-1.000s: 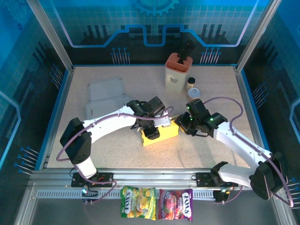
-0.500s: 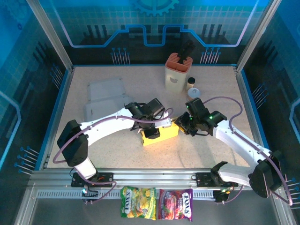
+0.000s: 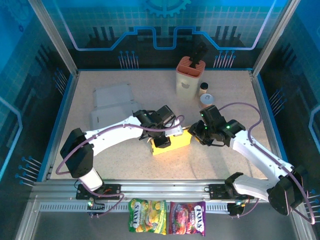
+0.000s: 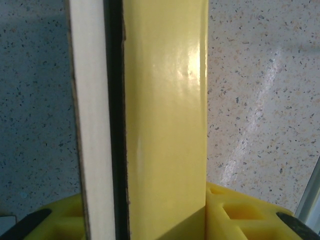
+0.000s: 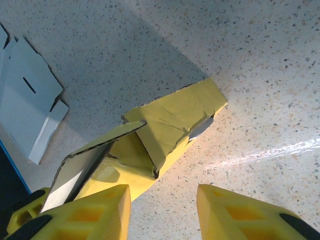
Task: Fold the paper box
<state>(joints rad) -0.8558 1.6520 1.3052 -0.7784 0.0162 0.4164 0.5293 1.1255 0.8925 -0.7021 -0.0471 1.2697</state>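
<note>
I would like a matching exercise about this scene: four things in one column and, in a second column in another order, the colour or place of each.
Things:
1. paper box
2. flat cardboard sheets
3. candy bags
4. holder

Descriptions:
a. cream with an orange top, far side
b. yellow, in the middle
c. pale grey, far left
d. printed wrappers, at the near edge

Pairs: 1-b; 2-c; 3-d; 4-a
</note>
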